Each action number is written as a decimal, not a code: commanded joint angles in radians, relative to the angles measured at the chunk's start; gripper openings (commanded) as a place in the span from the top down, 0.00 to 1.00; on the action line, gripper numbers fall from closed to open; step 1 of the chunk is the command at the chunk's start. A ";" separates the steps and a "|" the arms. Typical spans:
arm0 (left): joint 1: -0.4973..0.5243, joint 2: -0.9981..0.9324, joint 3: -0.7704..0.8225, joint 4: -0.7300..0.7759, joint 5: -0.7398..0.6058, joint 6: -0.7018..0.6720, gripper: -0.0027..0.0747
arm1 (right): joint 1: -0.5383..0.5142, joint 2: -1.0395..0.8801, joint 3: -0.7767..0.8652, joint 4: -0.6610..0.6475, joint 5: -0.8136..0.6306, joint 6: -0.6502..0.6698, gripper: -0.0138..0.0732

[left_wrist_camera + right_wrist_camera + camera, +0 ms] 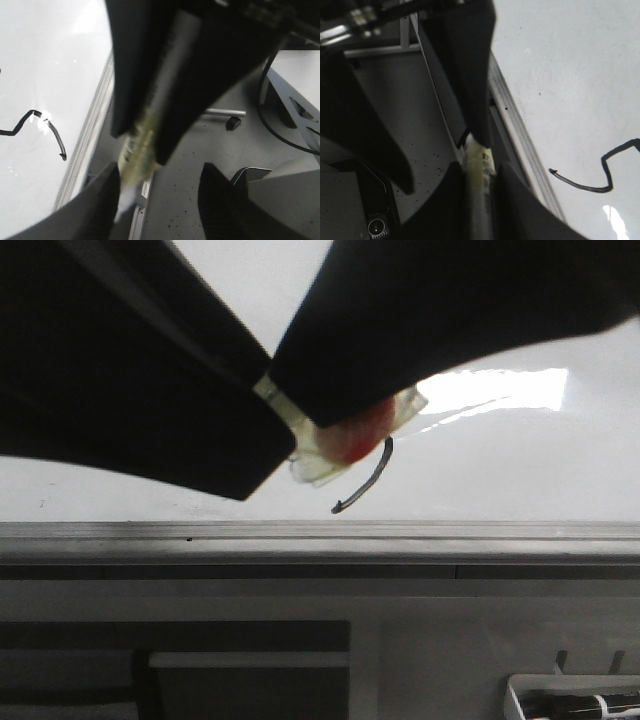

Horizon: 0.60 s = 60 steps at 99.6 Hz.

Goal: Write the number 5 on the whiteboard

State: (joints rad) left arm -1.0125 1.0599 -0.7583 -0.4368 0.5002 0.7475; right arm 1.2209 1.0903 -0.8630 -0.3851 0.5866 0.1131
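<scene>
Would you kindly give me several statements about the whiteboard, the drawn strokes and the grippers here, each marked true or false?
1. Black marker strokes of the number 5 are already on the whiteboard. True.
2. The strokes are red. False: they are black; only a reddish piece shows near the arms in the front view.
3. A grey metal strip runs along the whiteboard's near edge. True.
4. The right gripper has a pale yellowish marker-like object between its fingers. True.
5. The curved tail of the number 5 crosses the metal strip. False: it ends on the white surface, short of the strip.
6. The left gripper is shut tight. False: its fingers stand apart.
</scene>
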 commanded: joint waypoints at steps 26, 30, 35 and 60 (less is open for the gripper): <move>-0.010 0.009 -0.041 -0.015 -0.079 0.005 0.62 | 0.045 -0.015 -0.031 -0.016 -0.073 -0.015 0.92; -0.010 0.009 -0.041 -0.015 -0.075 0.003 0.68 | 0.045 -0.015 -0.031 -0.016 -0.073 -0.015 0.92; -0.010 0.009 -0.041 -0.015 -0.065 0.001 0.76 | 0.045 -0.015 -0.031 -0.016 -0.073 -0.015 0.92; -0.010 0.009 -0.041 -0.017 -0.061 -0.004 0.99 | 0.045 -0.015 -0.031 -0.016 -0.075 -0.015 0.92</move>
State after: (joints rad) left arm -1.0210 1.0808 -0.7624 -0.3862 0.5185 0.8212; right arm 1.2656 1.0903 -0.8630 -0.3785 0.5839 0.0869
